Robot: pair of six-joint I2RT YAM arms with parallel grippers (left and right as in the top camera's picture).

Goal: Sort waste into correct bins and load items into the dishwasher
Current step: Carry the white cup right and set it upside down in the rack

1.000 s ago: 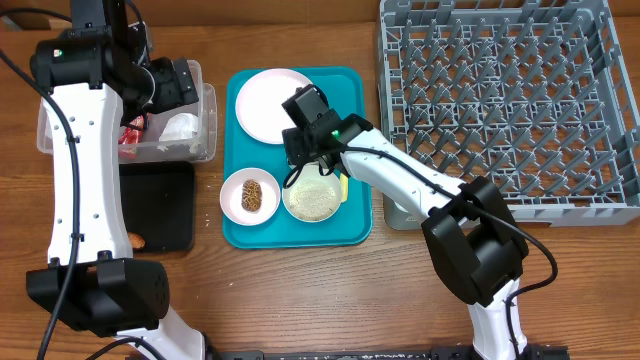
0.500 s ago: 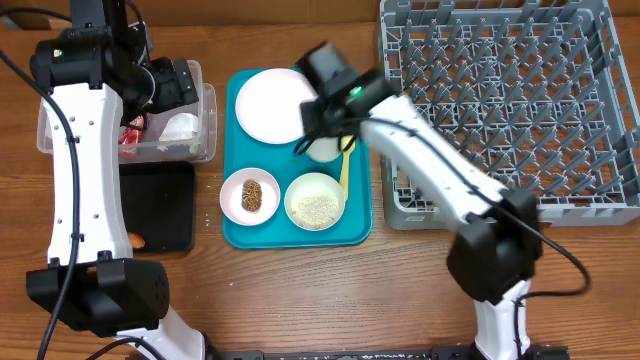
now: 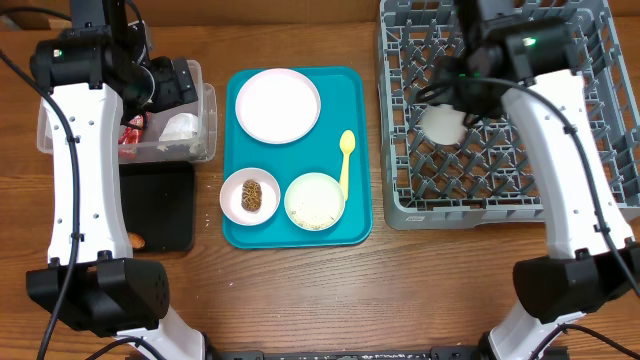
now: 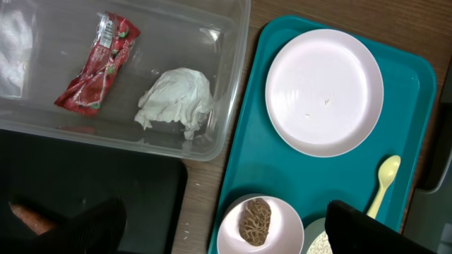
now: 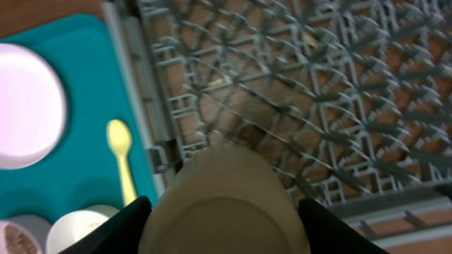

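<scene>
Overhead view: the right gripper point(image 3: 452, 105) grips the small white cup point(image 5: 226, 204) by its sides over the left part of the grey dish rack point(image 3: 590, 170). The left gripper point(image 3: 172, 85) hangs over the clear tub point(image 3: 206, 130), jaws wide apart and empty. The red wrapper point(image 4: 99, 63) and crumpled napkin point(image 4: 176, 102) lie inside the tub.

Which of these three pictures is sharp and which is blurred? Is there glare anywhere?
Overhead: mostly sharp and evenly lit, though the cup over the dish rack looks soft. Left wrist: sharp, with pale glare on the clear tub at upper left. Right wrist: the worst, with the rack smeared and the cup very near the lens, out of focus.
</scene>
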